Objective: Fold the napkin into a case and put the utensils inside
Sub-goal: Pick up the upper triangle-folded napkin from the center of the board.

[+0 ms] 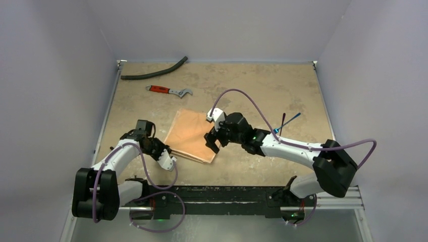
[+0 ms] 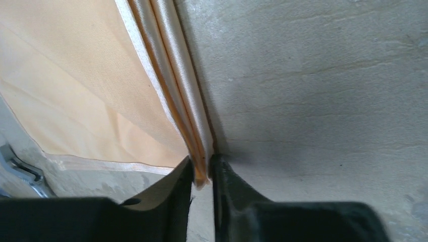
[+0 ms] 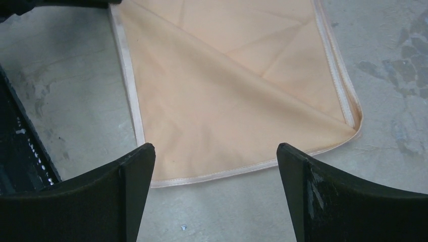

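Napkin (image 1: 189, 135) lies flat mid-way across the table (image 1: 262, 85), folded into at least 2 layers, between both grippers. Thin, light, limp cloth. The satin hems look slick, so I expect the layers to slide under a shallow pinch.

Left gripper (image 2: 202, 184): fingers nearly together, clamped on the stacked hems at 1 corner. Good spot, stiffest part.

Right gripper (image 3: 215, 154): fingers wide apart over the opposite edge, holding nothing.

Fork (image 1: 291, 119) and spoon (image 1: 283, 121) are well apart to the right. Both probably rigid, slim, slippery.

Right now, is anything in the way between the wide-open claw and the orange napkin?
No. The right gripper hangs open right at the edge of the napkin, and nothing visible lies between them.
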`<state>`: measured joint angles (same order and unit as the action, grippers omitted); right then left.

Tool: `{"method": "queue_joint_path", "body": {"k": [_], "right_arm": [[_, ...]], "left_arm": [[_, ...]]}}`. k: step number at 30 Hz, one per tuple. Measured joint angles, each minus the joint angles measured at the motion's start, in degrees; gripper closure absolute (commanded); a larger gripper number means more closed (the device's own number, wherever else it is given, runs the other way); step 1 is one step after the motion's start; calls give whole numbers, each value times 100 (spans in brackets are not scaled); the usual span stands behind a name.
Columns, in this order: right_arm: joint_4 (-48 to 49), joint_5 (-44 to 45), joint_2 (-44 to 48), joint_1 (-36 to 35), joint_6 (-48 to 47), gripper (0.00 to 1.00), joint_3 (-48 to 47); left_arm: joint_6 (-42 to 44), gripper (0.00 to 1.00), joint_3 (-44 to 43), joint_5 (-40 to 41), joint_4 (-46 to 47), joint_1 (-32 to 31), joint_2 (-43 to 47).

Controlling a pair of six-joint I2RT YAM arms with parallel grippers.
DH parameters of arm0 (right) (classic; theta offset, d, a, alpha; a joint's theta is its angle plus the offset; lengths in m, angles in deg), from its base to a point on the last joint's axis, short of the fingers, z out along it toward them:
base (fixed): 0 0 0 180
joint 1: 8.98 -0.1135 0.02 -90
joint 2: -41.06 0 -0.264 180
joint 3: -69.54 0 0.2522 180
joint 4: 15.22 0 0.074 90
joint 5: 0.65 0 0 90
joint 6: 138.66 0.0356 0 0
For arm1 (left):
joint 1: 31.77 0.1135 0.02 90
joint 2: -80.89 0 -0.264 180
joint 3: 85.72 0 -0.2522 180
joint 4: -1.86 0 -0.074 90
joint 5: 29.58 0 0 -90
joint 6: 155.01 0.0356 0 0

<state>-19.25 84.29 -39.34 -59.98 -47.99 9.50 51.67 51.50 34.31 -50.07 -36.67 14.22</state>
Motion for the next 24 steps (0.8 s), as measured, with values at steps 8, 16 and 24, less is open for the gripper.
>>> {"method": "queue_joint_path", "body": {"k": [8, 16, 24], "right_arm": [[-28, -48, -92, -503, -608, 2, -4], [7, 122, -249, -1102, -1200, 2, -2], [87, 494, -807, -1617, -1585, 2, 98]], "left_arm": [[-221, 100, 66, 37, 122, -28, 0], [-772, 99, -7, -37, 168, -96, -13], [-1233, 100, -243, -87, 175, -116, -190]]}}
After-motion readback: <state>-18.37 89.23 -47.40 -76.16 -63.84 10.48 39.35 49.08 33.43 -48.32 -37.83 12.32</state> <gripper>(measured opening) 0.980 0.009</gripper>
